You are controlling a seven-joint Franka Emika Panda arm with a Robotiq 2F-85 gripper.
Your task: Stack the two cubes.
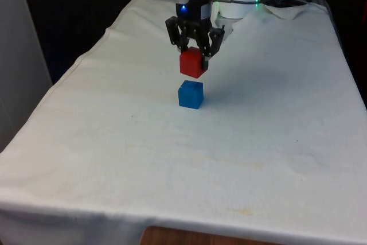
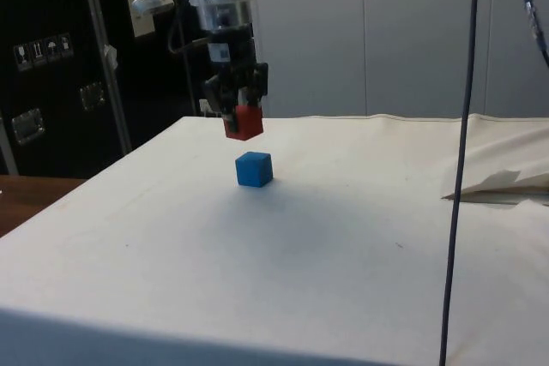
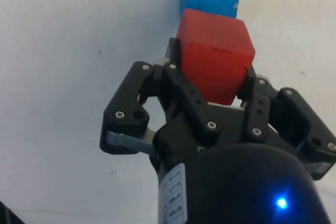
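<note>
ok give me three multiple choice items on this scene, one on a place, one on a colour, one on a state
1. Where is the red cube?
A. on the cloth
B. in the air above the blue cube
C. under the blue cube

2. What colour is the cube on the white cloth?
A. blue
B. green
C. yellow

3. What are the fingers doing?
A. hanging open
B. clamping the red cube
C. clamping the blue cube

Answers:
1 B: front and side views show a gap between the cubes.
2 A: the blue cube rests there.
3 B: the wrist view shows the gripper pinching red.

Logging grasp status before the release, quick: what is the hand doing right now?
Hand: closed on the red cube, held in the air above the blue cube, not touching it.
</note>
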